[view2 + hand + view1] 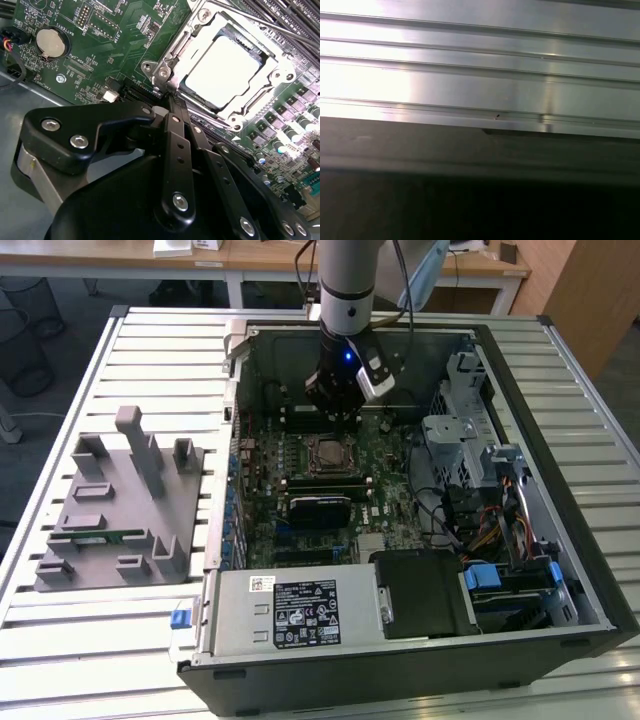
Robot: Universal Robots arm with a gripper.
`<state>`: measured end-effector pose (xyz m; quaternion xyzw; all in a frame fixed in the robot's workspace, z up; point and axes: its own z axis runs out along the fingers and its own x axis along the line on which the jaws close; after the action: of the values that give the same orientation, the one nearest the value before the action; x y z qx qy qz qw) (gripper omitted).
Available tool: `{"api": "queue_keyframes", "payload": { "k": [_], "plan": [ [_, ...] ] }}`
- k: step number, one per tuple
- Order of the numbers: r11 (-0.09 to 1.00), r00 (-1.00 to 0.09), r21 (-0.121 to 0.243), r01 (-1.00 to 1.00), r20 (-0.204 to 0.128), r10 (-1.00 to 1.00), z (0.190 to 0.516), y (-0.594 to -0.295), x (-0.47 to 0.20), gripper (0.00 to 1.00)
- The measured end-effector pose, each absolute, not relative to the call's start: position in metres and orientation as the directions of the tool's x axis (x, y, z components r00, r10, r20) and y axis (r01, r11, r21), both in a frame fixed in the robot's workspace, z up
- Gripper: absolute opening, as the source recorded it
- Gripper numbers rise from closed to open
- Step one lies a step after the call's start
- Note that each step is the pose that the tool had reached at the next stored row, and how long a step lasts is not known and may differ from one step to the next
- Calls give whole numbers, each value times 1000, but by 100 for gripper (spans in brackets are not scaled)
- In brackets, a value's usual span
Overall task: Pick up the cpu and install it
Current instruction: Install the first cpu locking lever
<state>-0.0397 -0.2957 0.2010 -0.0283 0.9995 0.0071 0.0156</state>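
Note:
The cpu (pixel 223 71) lies flat in the metal socket frame (pixel 272 75) on the green motherboard, its pale silver top facing up. In the exterior view the cpu (pixel 328 453) sits mid-board inside the open computer case. My gripper (pixel 335 412) hangs just above and beyond the socket, toward the back of the case. In the second wrist view my gripper (pixel 170 100) has its black fingers drawn together, tips beside the socket's corner, with nothing between them. It is apart from the cpu.
A grey fixture block (pixel 120 505) with a green memory stick (pixel 100 535) rests on the slatted metal table (pixel 470 75) at the exterior view's left. A black block (pixel 320 508), the power supply (pixel 300 610), cables and a drive cage (pixel 460 430) crowd the case.

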Motion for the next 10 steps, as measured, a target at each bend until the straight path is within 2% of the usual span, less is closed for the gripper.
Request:
{"api": "queue_keyframes", "payload": {
  "k": [10],
  "plan": [
    [998, -998, 8, -57, -28, -56, 198, -298, -39, 11]
  ]
}}
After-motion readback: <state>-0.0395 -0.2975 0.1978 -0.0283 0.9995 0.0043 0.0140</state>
